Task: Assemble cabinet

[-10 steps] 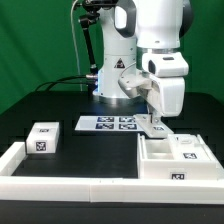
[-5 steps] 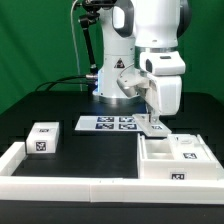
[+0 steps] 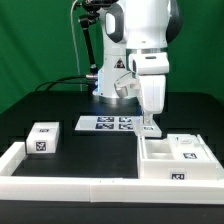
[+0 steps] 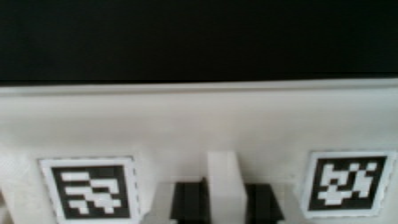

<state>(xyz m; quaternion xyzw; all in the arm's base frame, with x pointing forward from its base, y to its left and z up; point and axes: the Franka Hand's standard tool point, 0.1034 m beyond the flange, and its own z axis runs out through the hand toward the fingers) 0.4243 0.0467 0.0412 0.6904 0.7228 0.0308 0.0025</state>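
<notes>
The cabinet's large white box body (image 3: 160,172) lies at the exterior view's right with smaller white pieces inside it. A small white tagged block (image 3: 42,139) sits at the left. My gripper (image 3: 150,124) points down just behind the body's back left corner. In the wrist view its dark fingers (image 4: 191,202) close on a thin raised rib of a white cabinet panel (image 4: 196,120), which carries one tag on each side. My gripper (image 4: 222,203) holds this panel over the black table.
The marker board (image 3: 105,124) lies flat behind the block, next to my gripper. A long low white border rail (image 3: 70,187) runs along the table's front. The robot base (image 3: 115,85) stands at the back.
My gripper and wrist have shifted toward the exterior view's left and the hand has turned. The box body and the small block have not moved.
</notes>
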